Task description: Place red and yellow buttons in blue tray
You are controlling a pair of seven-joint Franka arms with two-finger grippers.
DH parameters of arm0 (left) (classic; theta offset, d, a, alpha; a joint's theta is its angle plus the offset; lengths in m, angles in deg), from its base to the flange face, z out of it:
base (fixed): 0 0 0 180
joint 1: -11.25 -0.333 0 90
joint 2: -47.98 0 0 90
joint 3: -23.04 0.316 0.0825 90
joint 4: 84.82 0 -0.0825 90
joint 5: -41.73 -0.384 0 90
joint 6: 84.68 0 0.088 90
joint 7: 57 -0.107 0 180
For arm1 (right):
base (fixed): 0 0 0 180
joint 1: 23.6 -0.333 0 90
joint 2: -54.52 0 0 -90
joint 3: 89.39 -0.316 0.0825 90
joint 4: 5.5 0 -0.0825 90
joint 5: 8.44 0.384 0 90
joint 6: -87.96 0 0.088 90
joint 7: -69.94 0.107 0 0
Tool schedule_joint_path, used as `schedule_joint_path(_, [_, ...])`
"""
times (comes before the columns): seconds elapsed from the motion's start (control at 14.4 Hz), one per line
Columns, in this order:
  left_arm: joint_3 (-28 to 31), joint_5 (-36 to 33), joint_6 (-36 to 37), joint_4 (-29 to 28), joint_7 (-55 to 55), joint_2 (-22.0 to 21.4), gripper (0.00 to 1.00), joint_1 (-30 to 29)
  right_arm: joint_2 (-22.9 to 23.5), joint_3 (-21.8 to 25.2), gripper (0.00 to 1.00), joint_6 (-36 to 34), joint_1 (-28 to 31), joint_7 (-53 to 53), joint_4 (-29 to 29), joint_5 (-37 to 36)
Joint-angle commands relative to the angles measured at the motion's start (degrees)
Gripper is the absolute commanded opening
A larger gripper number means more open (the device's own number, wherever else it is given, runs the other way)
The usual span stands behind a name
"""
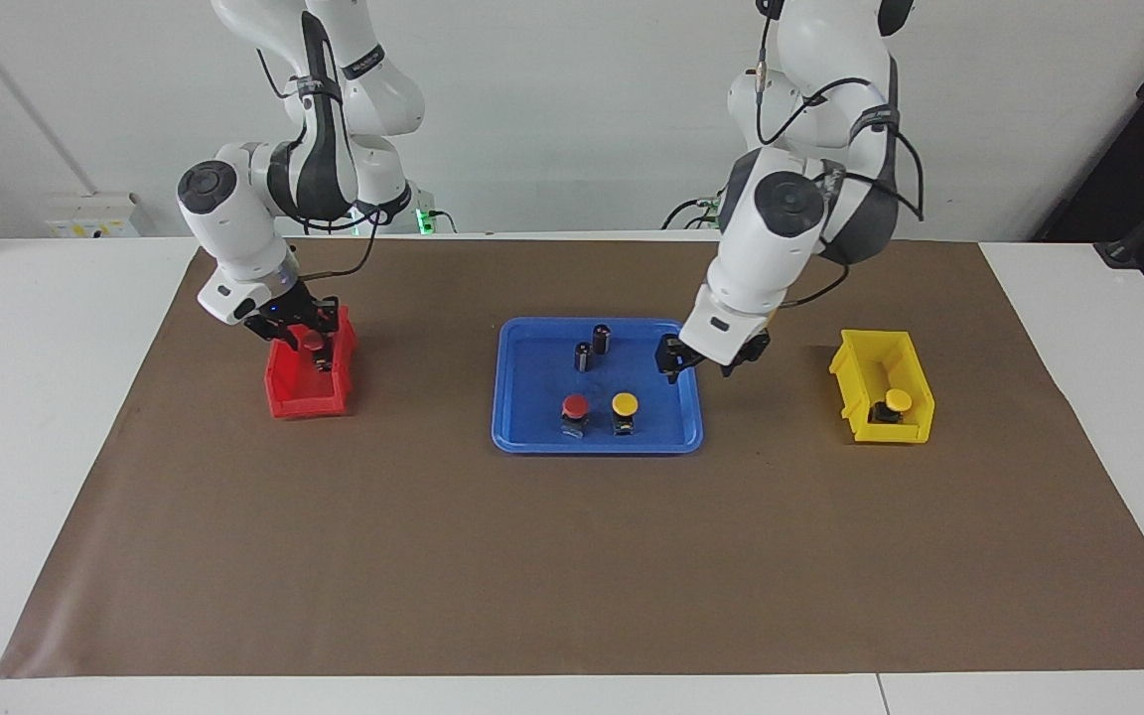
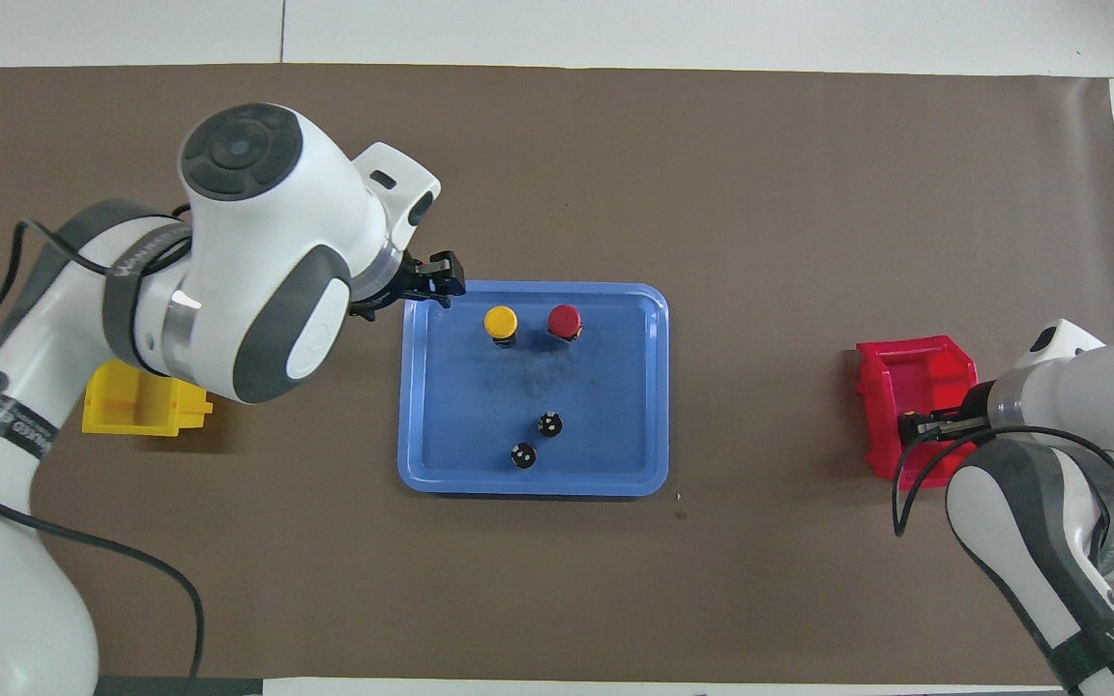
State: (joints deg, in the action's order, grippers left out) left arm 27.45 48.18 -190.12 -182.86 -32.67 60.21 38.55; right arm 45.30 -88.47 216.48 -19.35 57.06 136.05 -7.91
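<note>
The blue tray (image 1: pixel 532 397) (image 2: pixel 615 406) lies mid-table and holds one red button (image 1: pixel 574 407) (image 2: pixel 565 320), one yellow button (image 1: pixel 624 405) (image 2: pixel 500 322) and two dark cylinders (image 1: pixel 600 338). A second yellow button (image 1: pixel 896 400) lies in the yellow bin (image 1: pixel 855 372). My right gripper (image 1: pixel 309 346) (image 2: pixel 920 425) is down in the red bin (image 1: pixel 284 392) (image 2: pixel 915 372), closing on the second red button (image 1: pixel 312 341). My left gripper (image 1: pixel 676 362) (image 2: pixel 433 280) is open and empty over the tray's rim at the left arm's end.
The two cylinders also show in the overhead view (image 2: pixel 548 423) (image 2: pixel 521 455), in the part of the tray nearer the robots. In that view my left arm covers most of the yellow bin (image 2: pixel 146 411). A brown mat (image 1: pixel 572 556) covers the table.
</note>
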Motion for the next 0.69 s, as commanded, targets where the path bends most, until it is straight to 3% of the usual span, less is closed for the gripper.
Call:
schedule_joint_path(0.0, [-0.2,-2.3,0.0,-5.8,-10.9,-2.5,0.88,-10.4,-1.5,-0.3,0.45,1.2,0.9,-1.8,1.7,0.5])
schedule_joint_path(0.21, [-0.2,-3.9,-1.2,-5.8,-22.4,-2.1,0.88,-20.4,-1.2,-0.3,0.27,1.3,0.9,-2.0,1.2,0.5])
schedule_joint_path(0.42, [-0.3,-4.1,-4.9,-6.6,-28.8,-2.0,0.87,-27.0,0.5,-0.2,0.27,-2.1,1.0,-3.5,-3.7,0.4])
schedule_joint_path(0.62, [-0.3,-4.1,-6.4,-9.7,-29.2,-3.1,0.84,-27.4,3.4,-0.2,0.27,-12.4,0.9,-3.5,-13.7,-0.4])
